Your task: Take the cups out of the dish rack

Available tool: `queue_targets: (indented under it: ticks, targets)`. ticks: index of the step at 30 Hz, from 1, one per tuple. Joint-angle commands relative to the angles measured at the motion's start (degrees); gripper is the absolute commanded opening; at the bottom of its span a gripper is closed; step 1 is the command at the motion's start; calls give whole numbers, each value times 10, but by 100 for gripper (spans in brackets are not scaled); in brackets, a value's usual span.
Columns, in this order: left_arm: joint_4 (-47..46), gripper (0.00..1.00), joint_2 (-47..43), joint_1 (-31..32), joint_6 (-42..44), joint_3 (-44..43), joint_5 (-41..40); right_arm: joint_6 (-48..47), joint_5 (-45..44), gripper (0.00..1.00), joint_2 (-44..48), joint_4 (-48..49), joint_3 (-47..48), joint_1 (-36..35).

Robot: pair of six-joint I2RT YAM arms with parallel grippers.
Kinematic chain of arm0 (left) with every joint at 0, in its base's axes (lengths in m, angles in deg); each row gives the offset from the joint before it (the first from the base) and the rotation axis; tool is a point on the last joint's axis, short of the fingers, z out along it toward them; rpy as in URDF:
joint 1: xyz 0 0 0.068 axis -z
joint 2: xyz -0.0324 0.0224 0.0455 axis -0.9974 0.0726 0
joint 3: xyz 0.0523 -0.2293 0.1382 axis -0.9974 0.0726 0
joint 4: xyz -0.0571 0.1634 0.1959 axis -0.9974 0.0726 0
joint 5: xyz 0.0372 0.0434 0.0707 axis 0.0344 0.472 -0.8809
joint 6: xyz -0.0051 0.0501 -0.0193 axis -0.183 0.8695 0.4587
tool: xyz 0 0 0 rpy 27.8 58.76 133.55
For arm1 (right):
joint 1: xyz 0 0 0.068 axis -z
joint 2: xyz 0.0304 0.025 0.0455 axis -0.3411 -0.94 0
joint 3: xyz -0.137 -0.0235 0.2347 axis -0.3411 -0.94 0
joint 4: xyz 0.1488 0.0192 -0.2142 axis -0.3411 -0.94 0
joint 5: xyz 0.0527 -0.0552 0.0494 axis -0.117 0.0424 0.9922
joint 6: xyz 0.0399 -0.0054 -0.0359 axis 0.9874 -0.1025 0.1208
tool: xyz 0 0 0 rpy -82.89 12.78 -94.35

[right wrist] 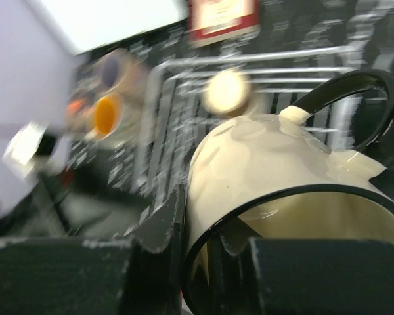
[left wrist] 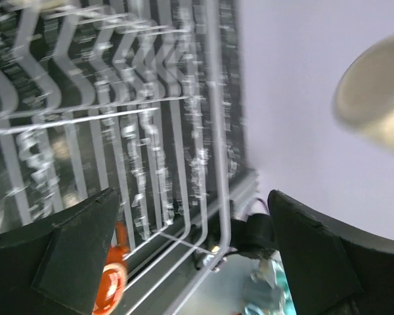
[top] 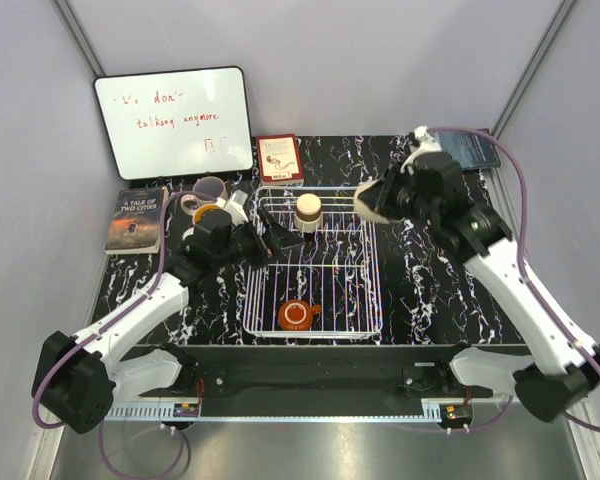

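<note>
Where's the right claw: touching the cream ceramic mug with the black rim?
Touching. Right wrist view shows the right gripper clamping the cream ceramic mug by its rim.

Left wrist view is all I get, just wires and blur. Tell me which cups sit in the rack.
Observer: Two. The orange-red mug at the near end of the dish rack, the brown-rimmed mug at the far end.
Operator: Name that pale blob at my upper right.
Observer: The cream mug, clamped in the right gripper just off the rack's far right corner.
Operator: Give me what's outside the rack.
Observer: At least two cups stand on the table left of the rack.
</note>
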Motion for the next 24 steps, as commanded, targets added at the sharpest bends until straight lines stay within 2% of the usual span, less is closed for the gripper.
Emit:
queue_targets:
  ticks: [1, 3, 7, 13, 24]
  targets:
    - [118, 99, -24, 0, 6, -45, -94, -26, -68, 0, -87, -51, 47, 115]
    - [140, 99, -29, 0, 13, -53, -114, -27, -111, 0, -149, -72, 79, 152]
    - [195, 99, -50, 0, 39, -72, -151, -21, -127, 0, -261, -107, 131, 214]
    - [236, 99, -69, 0, 56, -82, -198, -4, -157, 0, -369, -141, 206, 269]
    - [275, 99, -71, 0, 98, -102, -247, 1, -147, 0, -495, -160, 272, 315]
